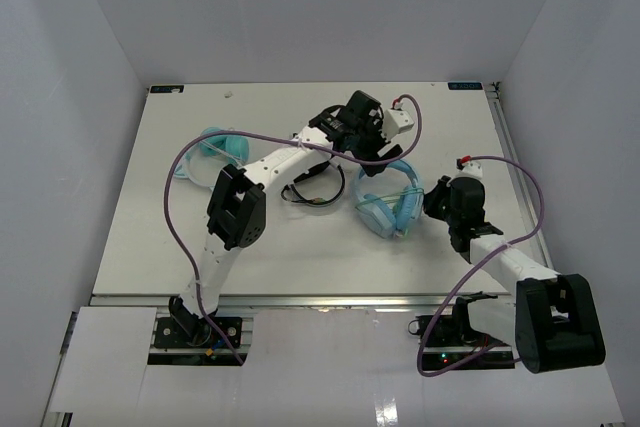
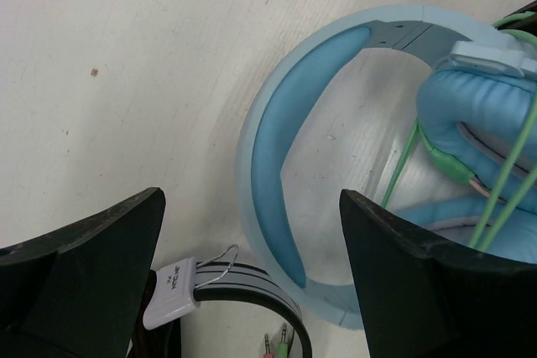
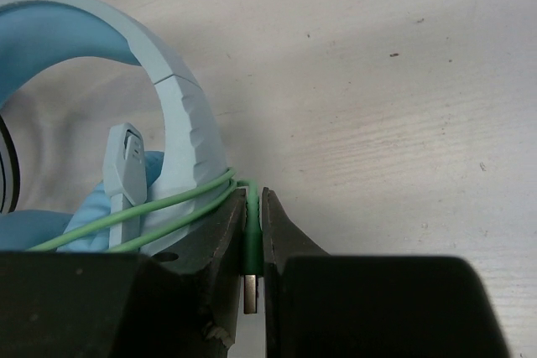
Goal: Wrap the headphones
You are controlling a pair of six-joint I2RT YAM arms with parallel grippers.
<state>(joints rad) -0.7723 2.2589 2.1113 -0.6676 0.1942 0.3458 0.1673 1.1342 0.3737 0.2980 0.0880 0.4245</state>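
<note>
The light blue headphones [image 1: 388, 209] lie right of the table's middle, with the pale green cable [image 2: 403, 165] looped over the ear cups. My left gripper [image 1: 385, 150] hovers open just above them, and its jaws straddle the wide blue headband [image 2: 277, 140] without touching it. My right gripper [image 1: 437, 203] is at the headphones' right side. It is shut on the cable's green plug [image 3: 252, 232], right next to the pale blue band [image 3: 180, 115]. Two cable strands [image 3: 168, 207] run from the plug across the band.
Black-and-white headphones [image 1: 315, 190] lie left of the blue pair. Their band with a white tag [image 2: 172, 291] and two small jack plugs [image 2: 277, 345] sits under my left gripper. Teal cat-ear headphones [image 1: 215, 147] lie at the far left. White walls enclose the table.
</note>
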